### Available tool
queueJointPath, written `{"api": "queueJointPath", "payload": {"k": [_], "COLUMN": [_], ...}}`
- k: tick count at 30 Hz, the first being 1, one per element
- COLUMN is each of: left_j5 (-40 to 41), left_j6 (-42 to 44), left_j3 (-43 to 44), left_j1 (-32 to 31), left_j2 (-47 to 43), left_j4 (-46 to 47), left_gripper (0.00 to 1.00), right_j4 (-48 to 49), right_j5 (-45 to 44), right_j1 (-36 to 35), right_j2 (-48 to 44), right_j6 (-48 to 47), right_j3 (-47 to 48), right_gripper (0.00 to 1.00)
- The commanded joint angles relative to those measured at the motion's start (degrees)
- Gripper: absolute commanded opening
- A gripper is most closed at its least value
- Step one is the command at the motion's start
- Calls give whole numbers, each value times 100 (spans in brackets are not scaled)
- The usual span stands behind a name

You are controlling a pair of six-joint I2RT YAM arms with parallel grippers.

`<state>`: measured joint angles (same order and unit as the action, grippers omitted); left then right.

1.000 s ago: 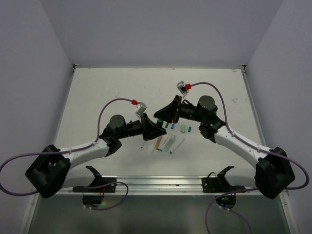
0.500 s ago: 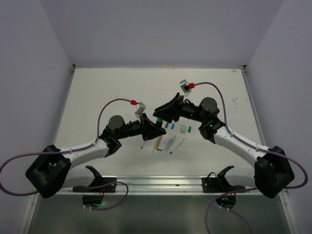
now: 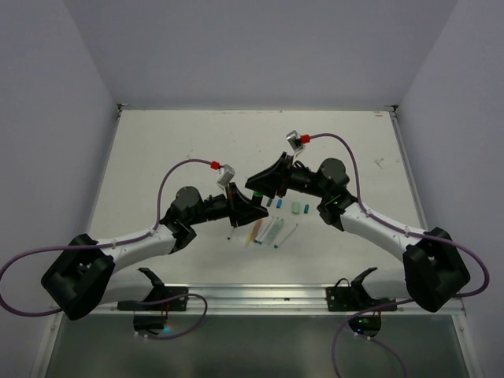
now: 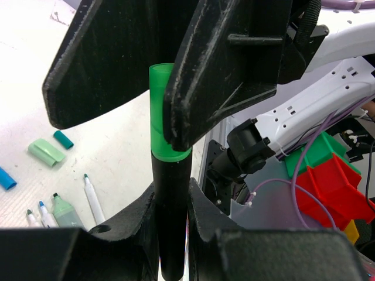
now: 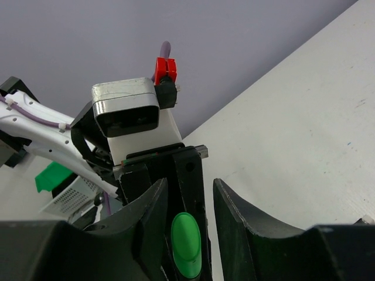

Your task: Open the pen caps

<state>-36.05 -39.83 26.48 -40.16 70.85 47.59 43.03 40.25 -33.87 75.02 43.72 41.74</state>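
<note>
Left gripper (image 4: pixel 173 202) clenched on black marker (image 4: pixel 171 234), held above tabletop (image 3: pixel 173 150). Green cap (image 4: pixel 159 111) on marker end. Right gripper (image 5: pixel 190 186) around green cap, loose, gap on one side. Mint cap (image 4: pixel 45 151) lies on tabletop.

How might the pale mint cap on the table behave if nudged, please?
The pale mint cap looks small, so probably light and easily slid. Its flattish sides suggest it would skid rather than roll. Smooth plastic, possibly slippery.

Bright, even, diffuse light; faint soft shadows on white table (image 3: pixel 157 157); wrist views sharp, dark foreground slightly soft.
</note>
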Motion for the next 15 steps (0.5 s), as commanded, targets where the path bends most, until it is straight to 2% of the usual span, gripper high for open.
{"api": "queueJointPath", "payload": {"k": [1,15], "left_j5": [-7,90], "left_j6": [-16,-139], "left_j3": [33,24], "left_j1": [35,35], "left_j2": [17,34], "left_j4": [391,558], "left_gripper": [0,0], "right_j4": [426,813], "right_j5": [123,220], "right_j1": [-67,-129], "right_j2": [47,267], "right_j6": [84,321], "right_j3": [10,-51], "right_gripper": [40,32]}}
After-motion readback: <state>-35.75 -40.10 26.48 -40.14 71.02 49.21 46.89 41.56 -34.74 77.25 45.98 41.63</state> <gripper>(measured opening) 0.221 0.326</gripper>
